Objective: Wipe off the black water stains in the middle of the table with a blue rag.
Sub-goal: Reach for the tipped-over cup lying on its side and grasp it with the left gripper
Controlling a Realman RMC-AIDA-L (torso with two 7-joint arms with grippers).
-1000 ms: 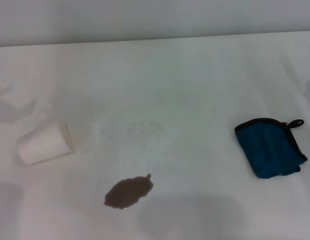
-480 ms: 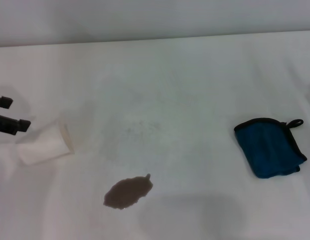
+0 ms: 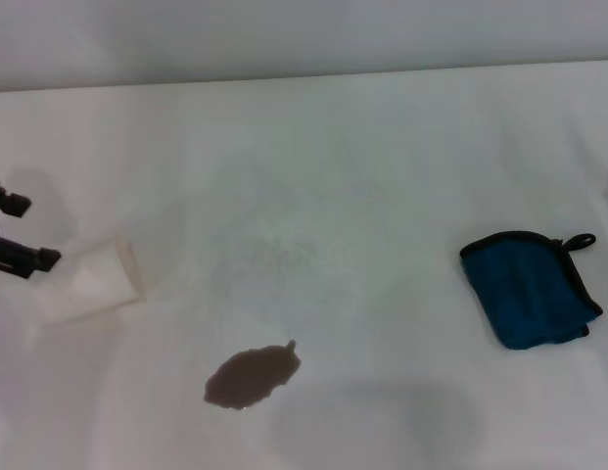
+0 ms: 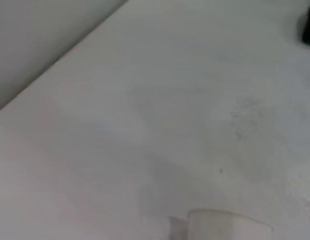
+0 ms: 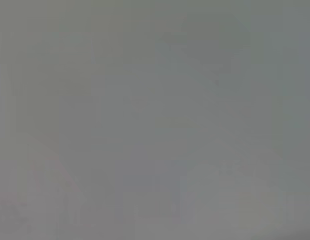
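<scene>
The water stain [image 3: 253,377] is a small brownish-grey blotch on the white table [image 3: 333,186], near the front and a little left of centre. Far to its right lies the blue rag [image 3: 531,289], folded, with black edging and a small loop at its far corner; nothing touches it. My left gripper [image 3: 25,233] pokes in at the left edge of the head view, open, just left of a white paper cup and well away from both stain and rag. My right gripper is out of view, and its wrist view shows only plain grey.
A white paper cup [image 3: 88,284] lies on its side at the left, close to my left gripper; its rim [image 4: 227,226] also shows in the left wrist view. The table's far edge meets a grey wall [image 3: 304,34].
My left gripper came into the head view from the left edge and now sits slightly lower beside the cup. Stain, rag and cup have not moved.
</scene>
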